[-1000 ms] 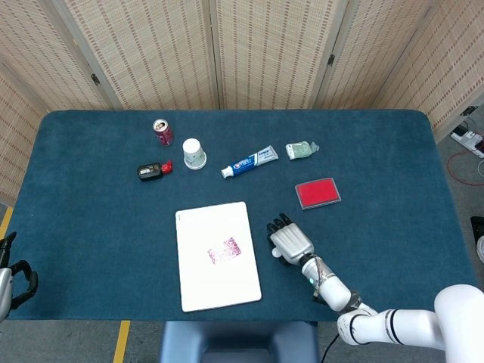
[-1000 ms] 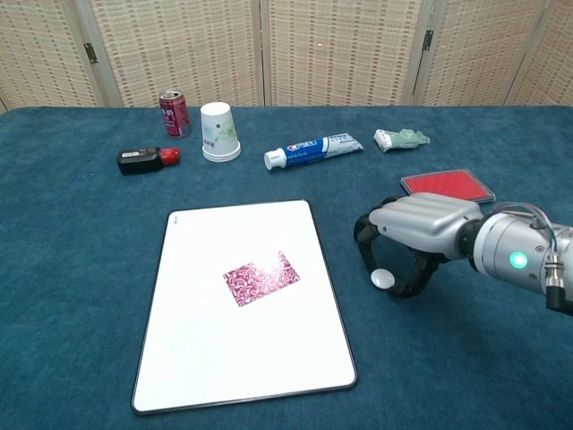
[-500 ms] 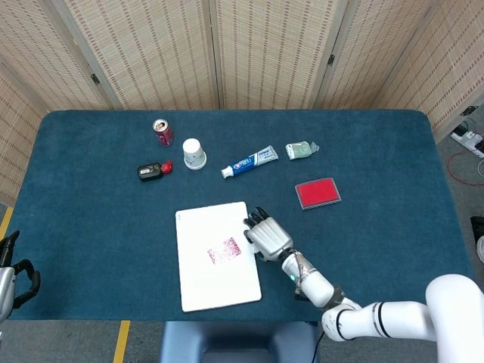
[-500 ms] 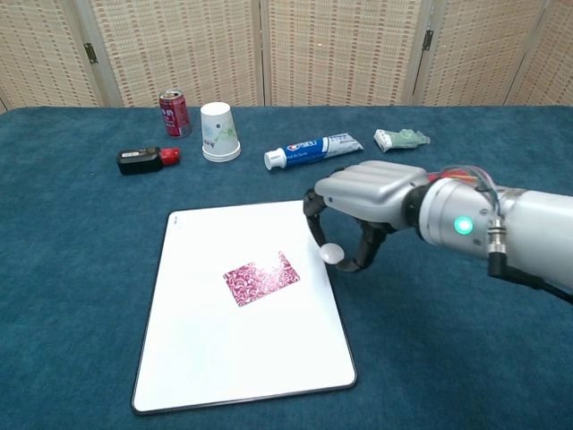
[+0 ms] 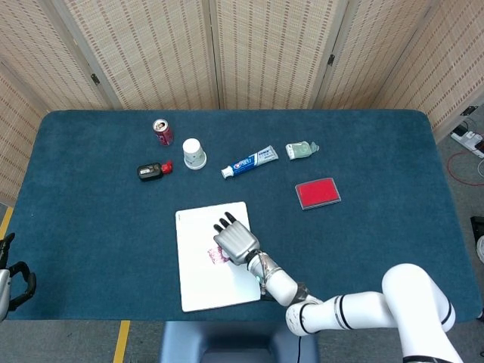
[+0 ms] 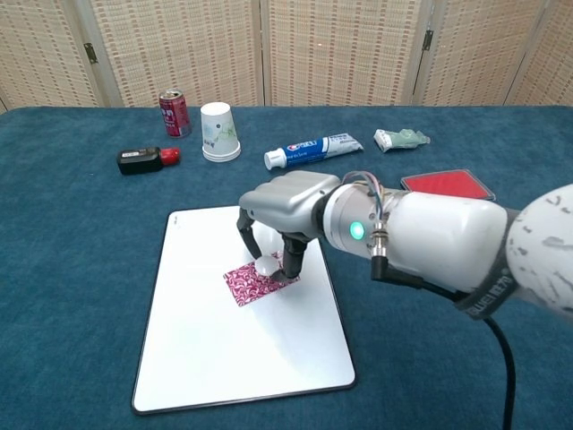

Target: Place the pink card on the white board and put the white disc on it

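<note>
The white board (image 5: 198, 280) (image 6: 206, 358) lies flat at the front middle of the blue table. On its centre rests the pink patterned card (image 6: 243, 285) (image 5: 214, 255), mostly covered by my right hand in the head view. My right hand (image 5: 236, 241) (image 6: 279, 208) hovers over the card, pinching the small white disc (image 6: 268, 264) between its fingertips right at the card's upper edge. Whether the disc touches the card I cannot tell. My left hand (image 5: 13, 281) hangs off the table's left edge, holding nothing.
Along the back stand a red can (image 6: 174, 113), an upturned paper cup (image 6: 219, 132), a black-and-red device (image 6: 143, 159), a toothpaste tube (image 6: 312, 150) and a crumpled green wrapper (image 6: 400, 138). A red pad (image 6: 448, 184) lies to the right.
My right hand has carried the disc leftward from the bare table right of the board to above the pink card. The card and board have stayed put.
</note>
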Motion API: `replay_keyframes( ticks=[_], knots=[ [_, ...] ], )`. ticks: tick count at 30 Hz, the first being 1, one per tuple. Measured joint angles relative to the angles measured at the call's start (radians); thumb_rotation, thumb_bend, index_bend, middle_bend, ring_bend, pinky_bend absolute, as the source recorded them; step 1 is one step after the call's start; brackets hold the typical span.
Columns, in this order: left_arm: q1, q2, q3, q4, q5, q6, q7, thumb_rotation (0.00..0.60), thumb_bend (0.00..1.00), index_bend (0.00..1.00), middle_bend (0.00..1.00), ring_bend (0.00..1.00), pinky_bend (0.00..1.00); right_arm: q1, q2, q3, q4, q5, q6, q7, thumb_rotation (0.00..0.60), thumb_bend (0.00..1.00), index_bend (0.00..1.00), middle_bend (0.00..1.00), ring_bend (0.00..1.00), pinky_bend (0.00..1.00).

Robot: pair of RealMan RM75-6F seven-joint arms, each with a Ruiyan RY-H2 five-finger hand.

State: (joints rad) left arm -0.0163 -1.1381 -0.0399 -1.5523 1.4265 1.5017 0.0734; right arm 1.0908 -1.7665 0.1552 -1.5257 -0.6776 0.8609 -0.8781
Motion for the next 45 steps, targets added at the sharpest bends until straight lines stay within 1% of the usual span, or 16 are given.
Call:
replay_keyframes(
  ticks=[4,5,9,11,13,16,19,22,26,31,35,39,41,45],
  knots=[
    [0.000,0.001,-0.001,0.002,-0.001,-0.001,-0.006,0.600,0.16,0.11,0.05,0.06,0.00,0.017,-0.015,-0.009,0.024,0.013,-0.004,0.002,0.600,0.35,0.33,0.18,0.10,0.05],
    [0.000,0.001,-0.001,0.003,-0.001,-0.002,-0.006,0.600,0.16,0.11,0.05,0.06,0.00,0.018,-0.015,-0.013,0.025,0.013,-0.003,0.007,0.600,0.35,0.28,0.18,0.10,0.05],
    [-0.005,-0.001,-0.002,0.001,0.002,-0.007,-0.003,0.600,0.16,0.11,0.05,0.06,0.00,0.014,-0.002,-0.024,0.019,0.005,0.004,0.027,0.600,0.35,0.17,0.17,0.10,0.05],
    [-0.008,0.000,-0.003,-0.001,0.004,-0.007,-0.003,0.600,0.16,0.11,0.05,0.06,0.00,0.006,0.013,-0.026,0.005,-0.005,0.017,0.041,0.600,0.35,0.15,0.17,0.11,0.05],
    [-0.011,0.000,-0.006,-0.003,0.007,-0.006,-0.004,0.600,0.15,0.11,0.05,0.06,0.00,-0.008,0.033,-0.029,-0.015,-0.023,0.037,0.058,0.600,0.35,0.15,0.17,0.11,0.05],
    [-0.017,0.002,-0.010,-0.006,0.009,-0.008,-0.005,0.600,0.16,0.11,0.05,0.06,0.00,-0.049,0.087,-0.039,-0.063,-0.072,0.090,0.097,0.600,0.35,0.14,0.16,0.10,0.05],
    [-0.022,0.004,-0.012,-0.013,0.009,-0.017,-0.015,0.600,0.15,0.11,0.05,0.06,0.00,-0.109,0.165,-0.063,-0.118,-0.139,0.165,0.134,0.600,0.35,0.12,0.14,0.09,0.05],
    [-0.028,0.005,-0.012,-0.020,0.006,-0.029,-0.021,0.600,0.16,0.11,0.05,0.06,0.00,-0.189,0.258,-0.105,-0.175,-0.217,0.264,0.173,0.600,0.35,0.08,0.08,0.06,0.05],
    [-0.036,-0.001,-0.021,-0.034,-0.004,-0.033,0.004,0.600,0.16,0.11,0.05,0.06,0.00,-0.313,0.400,-0.166,-0.243,-0.321,0.385,0.286,0.600,0.35,0.03,0.01,0.02,0.03],
    [-0.049,-0.013,-0.037,-0.061,-0.005,-0.023,0.044,0.600,0.16,0.11,0.05,0.06,0.00,-0.467,0.540,-0.243,-0.275,-0.452,0.484,0.464,0.600,0.35,0.00,0.00,0.00,0.00],
    [-0.059,-0.022,-0.051,-0.083,-0.008,-0.014,0.082,0.600,0.16,0.11,0.05,0.06,0.00,-0.602,0.638,-0.300,-0.275,-0.558,0.599,0.588,0.600,0.35,0.00,0.00,0.00,0.00],
    [-0.070,-0.029,-0.057,-0.112,-0.014,-0.017,0.121,0.600,0.16,0.11,0.05,0.06,0.00,-0.702,0.666,-0.325,-0.240,-0.625,0.694,0.651,0.600,0.35,0.00,0.00,0.00,0.00],
    [-0.076,-0.031,-0.061,-0.130,-0.018,-0.018,0.138,0.600,0.16,0.11,0.05,0.06,0.00,-0.750,0.672,-0.330,-0.220,-0.637,0.719,0.673,0.600,0.35,0.00,0.00,0.00,0.00],
    [-0.085,-0.033,-0.070,-0.143,-0.034,-0.023,0.155,0.600,0.16,0.11,0.05,0.06,0.00,-0.816,0.672,-0.328,-0.188,-0.656,0.748,0.698,0.600,0.35,0.00,0.00,0.00,0.00]
  ],
)
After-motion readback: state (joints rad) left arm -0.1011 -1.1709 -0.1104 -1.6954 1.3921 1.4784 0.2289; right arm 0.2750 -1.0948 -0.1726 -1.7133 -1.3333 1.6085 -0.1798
